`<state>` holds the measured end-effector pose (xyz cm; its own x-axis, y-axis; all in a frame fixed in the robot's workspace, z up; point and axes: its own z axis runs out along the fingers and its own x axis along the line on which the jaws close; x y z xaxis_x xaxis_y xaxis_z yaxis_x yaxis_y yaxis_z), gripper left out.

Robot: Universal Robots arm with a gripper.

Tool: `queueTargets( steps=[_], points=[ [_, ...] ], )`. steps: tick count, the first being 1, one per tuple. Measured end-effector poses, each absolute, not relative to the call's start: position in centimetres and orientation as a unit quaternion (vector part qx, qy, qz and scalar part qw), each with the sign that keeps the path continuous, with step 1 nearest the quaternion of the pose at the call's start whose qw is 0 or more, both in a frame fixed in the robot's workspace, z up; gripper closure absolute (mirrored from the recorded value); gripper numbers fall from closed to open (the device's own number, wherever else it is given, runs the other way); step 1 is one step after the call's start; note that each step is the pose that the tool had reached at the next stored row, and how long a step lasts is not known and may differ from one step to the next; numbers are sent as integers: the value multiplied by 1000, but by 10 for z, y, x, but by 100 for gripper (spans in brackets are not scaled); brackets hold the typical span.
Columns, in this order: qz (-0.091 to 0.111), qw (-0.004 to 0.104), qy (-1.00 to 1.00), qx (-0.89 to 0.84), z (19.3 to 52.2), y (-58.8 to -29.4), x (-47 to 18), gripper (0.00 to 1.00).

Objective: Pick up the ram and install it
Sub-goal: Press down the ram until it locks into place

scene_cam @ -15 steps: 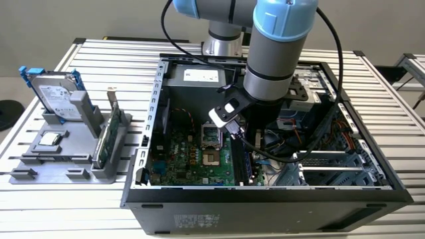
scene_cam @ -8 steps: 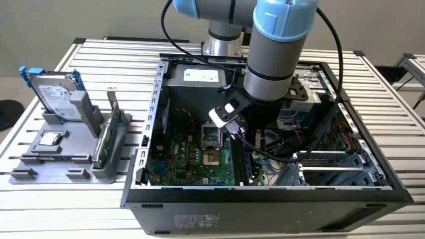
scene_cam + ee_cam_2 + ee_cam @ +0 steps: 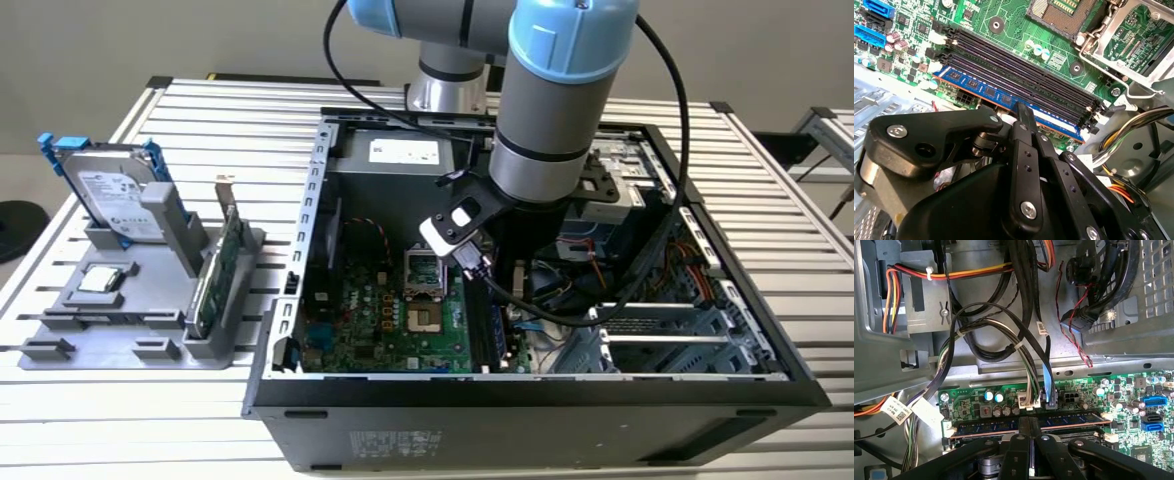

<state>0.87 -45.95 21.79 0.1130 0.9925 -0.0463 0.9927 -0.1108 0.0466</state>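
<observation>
Ram location: ram (image 3: pixel 1004 97) standing on edge in the slot nearest the claw, lower of the row of slots on the motherboard (image 3: pixel 1019 30); runs from left of centre to right of centre in the second wrist view; in the first wrist view, ram (image 3: pixel 984 426) lies across the lower middle, between the white end latches.
Ram handling: judged light, stiff and thin; brittle at chips and contact edge, so squeeze only on the two flat faces near mid-length, pressing straight down, never twisting.
Seating: cannot tell whether fully clicked home; latch at one end (image 3: pixel 1110 437) looks tilted outward.
Claw state: claw (image 3: pixel 1023 111) clenched on the ram's top edge at mid-length, fingers nearly together with the board pinched between them; same grip at lower centre of the first wrist view, claw (image 3: pixel 1029 426).
Claw in wider scene: arm reaching down into the open computer case (image 3: pixel 300 300), centre of the exterior view.
Surroundings: cable bundle (image 3: pixel 1026 365) above the ram, close to it.
Risk: judged uneven pressure could bend the stick or miss a latch.
</observation>
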Motion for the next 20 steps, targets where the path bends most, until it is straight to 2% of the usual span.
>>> queueTargets(
  steps=[20],
  points=[
    [-2, 33, 666, 745, 218, -459, 9, 100]
  ],
)
